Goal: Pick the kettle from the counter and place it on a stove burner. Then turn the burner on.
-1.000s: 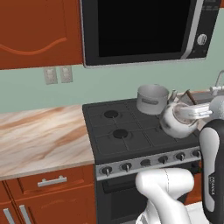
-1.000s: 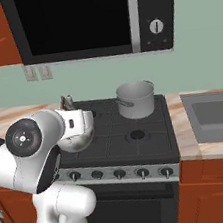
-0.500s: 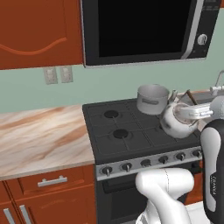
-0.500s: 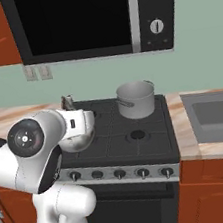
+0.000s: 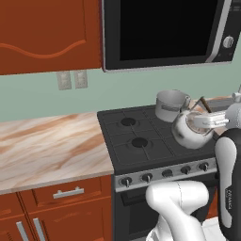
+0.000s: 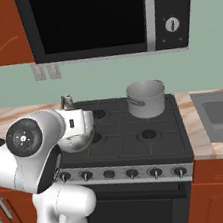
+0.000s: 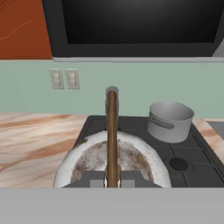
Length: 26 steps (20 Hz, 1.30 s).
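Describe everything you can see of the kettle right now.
The kettle is small, squat and rounded, with a shiny silver-white body that looks like polished metal. In the hand view its top looks brownish and mottled. A thin arched handle runs over the top, and the gripper is shut on it. The kettle is tilted back toward the robot, over the black stove, on the side next to the marble-look counter. Whether it rests on the grate cannot be told. A grey pot stands behind it.

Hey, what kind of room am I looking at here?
A home kitchen, computer-rendered by the look of it. A black gas stove with a grey pot on it stands under a built-in microwave, beside a marble-look counter over red-brown cabinets.
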Tool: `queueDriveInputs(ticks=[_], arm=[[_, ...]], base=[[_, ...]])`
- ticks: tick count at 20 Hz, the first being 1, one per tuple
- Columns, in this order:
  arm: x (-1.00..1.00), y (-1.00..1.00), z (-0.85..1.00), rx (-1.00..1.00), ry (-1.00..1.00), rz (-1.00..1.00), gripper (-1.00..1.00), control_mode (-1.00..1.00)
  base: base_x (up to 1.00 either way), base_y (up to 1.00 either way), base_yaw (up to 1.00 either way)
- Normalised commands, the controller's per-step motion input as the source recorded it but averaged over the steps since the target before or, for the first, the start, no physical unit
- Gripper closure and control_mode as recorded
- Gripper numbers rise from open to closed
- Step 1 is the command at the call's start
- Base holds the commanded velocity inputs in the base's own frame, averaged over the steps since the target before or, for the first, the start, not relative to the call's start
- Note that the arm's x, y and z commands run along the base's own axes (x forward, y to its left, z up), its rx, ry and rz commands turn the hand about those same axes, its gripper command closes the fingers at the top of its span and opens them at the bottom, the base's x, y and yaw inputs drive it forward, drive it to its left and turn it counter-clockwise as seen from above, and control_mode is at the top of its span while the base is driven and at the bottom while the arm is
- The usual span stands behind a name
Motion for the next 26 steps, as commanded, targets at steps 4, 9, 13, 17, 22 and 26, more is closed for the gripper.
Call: queueDriveInputs(ticks=[4, 9, 13, 17, 22, 26], arm=[[0.00, 0.00, 0.00, 0.00, 0.00, 0.00, 1.00, 1.00], [0.31, -0.23, 0.00, 0.03, 0.08, 0.00, 1.00, -1.00], [0.55, -0.42, 0.00, 0.01, 0.24, -0.01, 1.00, -1.00], [0.57, -0.54, -0.02, 0.00, 0.33, -0.04, 1.00, -1.00], [0.36, -0.72, -0.18, 0.00, 0.25, -0.03, 1.00, -1.00], [0.08, -0.54, -0.31, 0.00, 0.00, 0.03, 1.00, -1.00]], base=[[0.00, 0.00, 0.00], [0.00, 0.00, 0.00], [0.00, 0.00, 0.00], [0.00, 0.00, 0.00], [0.00, 0.00, 0.00], [0.00, 0.00, 0.00]])
